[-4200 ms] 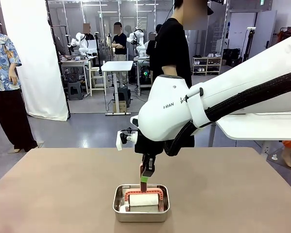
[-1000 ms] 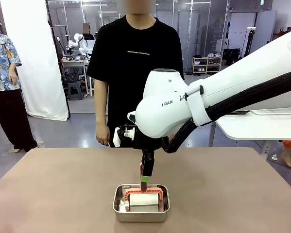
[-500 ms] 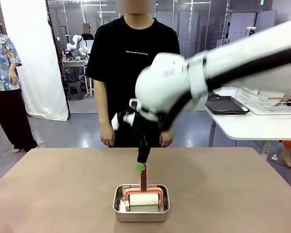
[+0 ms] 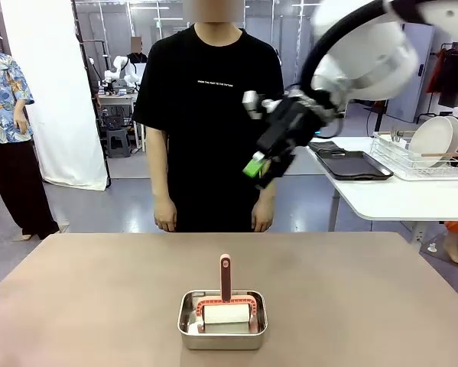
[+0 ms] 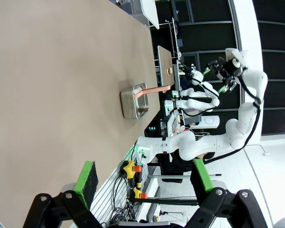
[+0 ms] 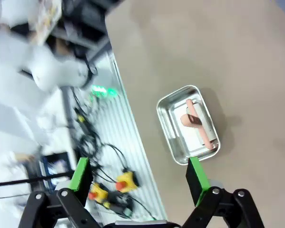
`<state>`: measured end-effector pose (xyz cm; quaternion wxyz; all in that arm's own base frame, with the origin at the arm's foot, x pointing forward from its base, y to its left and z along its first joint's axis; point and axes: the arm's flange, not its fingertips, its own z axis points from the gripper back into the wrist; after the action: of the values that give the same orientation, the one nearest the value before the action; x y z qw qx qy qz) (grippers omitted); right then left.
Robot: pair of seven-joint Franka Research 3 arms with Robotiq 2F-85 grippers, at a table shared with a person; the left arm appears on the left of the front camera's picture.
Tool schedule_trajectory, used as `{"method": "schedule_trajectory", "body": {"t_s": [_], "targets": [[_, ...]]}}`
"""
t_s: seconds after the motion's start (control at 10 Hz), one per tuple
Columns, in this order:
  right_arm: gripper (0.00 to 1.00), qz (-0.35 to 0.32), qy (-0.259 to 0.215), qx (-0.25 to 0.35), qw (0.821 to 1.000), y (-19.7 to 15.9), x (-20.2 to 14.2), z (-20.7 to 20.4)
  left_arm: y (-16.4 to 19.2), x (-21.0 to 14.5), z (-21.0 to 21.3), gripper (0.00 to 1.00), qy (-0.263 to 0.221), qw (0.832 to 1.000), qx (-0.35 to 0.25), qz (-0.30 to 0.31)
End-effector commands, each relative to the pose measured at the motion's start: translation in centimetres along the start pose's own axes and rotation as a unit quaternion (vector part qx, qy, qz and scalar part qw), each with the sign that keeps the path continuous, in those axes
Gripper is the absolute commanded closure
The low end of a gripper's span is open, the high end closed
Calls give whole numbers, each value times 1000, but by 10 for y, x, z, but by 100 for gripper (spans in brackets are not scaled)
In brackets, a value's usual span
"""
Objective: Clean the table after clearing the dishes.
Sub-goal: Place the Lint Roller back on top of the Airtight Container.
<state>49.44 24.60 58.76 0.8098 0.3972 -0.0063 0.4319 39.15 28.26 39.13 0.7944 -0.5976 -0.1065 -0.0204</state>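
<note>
Having released roller handle (image 4: 225, 277): right tool (image 4: 261, 170), raised, open.

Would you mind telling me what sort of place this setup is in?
Probably a robotics lab: other white robot arms stand at workstations behind, a white side table carries a dish rack, and a person waits across the table.

A: Is any text made out in the front view?
B: One thin line of small white print is seen across the chest of the person's black T-shirt (image 4: 217, 79); the letters are too small to be read.
A: Are brands or numbers found on the steel pan (image 4: 222, 329) or the table (image 4: 99, 298)?
B: None are seen there.
A: And in the wrist views?
B: No label, number or sign is legible in either of them.
</note>
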Motion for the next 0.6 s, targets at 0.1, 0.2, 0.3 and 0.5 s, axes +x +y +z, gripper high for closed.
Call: {"method": "schedule_trajectory", "body": {"t_s": [0.1, 0.2, 0.3, 0.5], "targets": [[0, -163, -196, 91, 963, -57, -81, 49, -2, -4, 1, 0, -4, 1000, -1, -2], [0, -193, -227, 137, 945, -76, -115, 64, -2, -4, 1, 0, -4, 1000, -1, -2], [0, -218, -263, 159, 926, -99, -156, 82, -2, -4, 1, 0, -4, 1000, -1, -2], [0, -223, -296, 194, 908, -124, -231, 113, -2, -4, 1, 0, -4, 1000, -1, -2]]}}
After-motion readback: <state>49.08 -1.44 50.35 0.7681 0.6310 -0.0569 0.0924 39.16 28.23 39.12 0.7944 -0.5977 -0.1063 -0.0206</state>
